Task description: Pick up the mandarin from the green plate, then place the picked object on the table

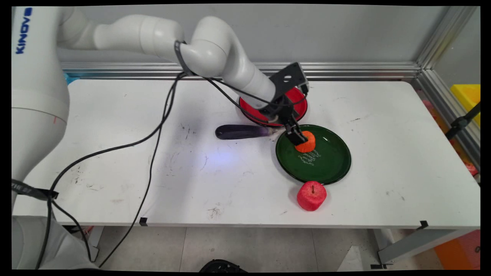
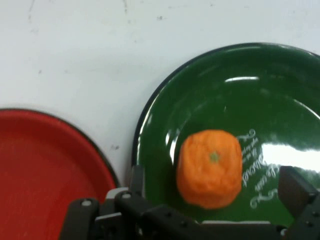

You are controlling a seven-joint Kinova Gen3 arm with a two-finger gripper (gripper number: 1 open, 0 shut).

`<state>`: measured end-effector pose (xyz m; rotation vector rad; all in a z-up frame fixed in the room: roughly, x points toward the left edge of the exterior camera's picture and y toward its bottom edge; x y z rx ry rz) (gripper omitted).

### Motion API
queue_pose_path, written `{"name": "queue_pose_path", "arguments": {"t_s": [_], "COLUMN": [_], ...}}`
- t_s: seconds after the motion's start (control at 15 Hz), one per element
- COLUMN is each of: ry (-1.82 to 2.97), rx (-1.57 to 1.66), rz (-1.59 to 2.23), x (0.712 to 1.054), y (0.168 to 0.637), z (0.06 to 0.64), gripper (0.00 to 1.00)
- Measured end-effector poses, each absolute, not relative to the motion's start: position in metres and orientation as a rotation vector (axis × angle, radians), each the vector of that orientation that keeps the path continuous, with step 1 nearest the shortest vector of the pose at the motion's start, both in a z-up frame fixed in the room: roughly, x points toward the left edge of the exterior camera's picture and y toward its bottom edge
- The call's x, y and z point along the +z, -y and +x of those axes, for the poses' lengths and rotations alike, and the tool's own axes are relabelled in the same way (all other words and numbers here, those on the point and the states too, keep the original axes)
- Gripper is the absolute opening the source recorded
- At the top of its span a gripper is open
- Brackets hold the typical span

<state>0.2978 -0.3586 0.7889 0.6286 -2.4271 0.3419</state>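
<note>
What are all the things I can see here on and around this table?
orange: one, orange, on the green plate, toward its far left part, between the pincer's fingers.
green plate: one, dark green with white lettering, right of the table's middle.
red plate: one, red, just behind the green plate, partly hidden by the arm.
eggplant: one, dark purple, lying on the table left of the green plate.
apple: one, red, on the table just in front of the green plate.
table: one, white, scuffed.
yellow bin: one, beyond the table's right end.
arm: one, white, reaching in from the left, black cables hanging.
pincer: one, black, open around the orange.
</note>
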Motion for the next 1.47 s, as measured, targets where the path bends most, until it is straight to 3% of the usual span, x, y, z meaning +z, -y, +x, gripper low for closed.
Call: {"name": "queue_pose_path", "arguments": {"t_s": [0.93, 1.0, 1.47], "ry": [2.414, 2.410, 2.367], "rx": [0.368, 0.369, 0.349], "rz": [0.628, 0.631, 0.676], "x": [0.734, 0.732, 0.735], "y": [0.366, 0.366, 0.370], "z": [0.265, 0.265, 0.264], "gripper": [1.00, 0.00, 0.00]}}
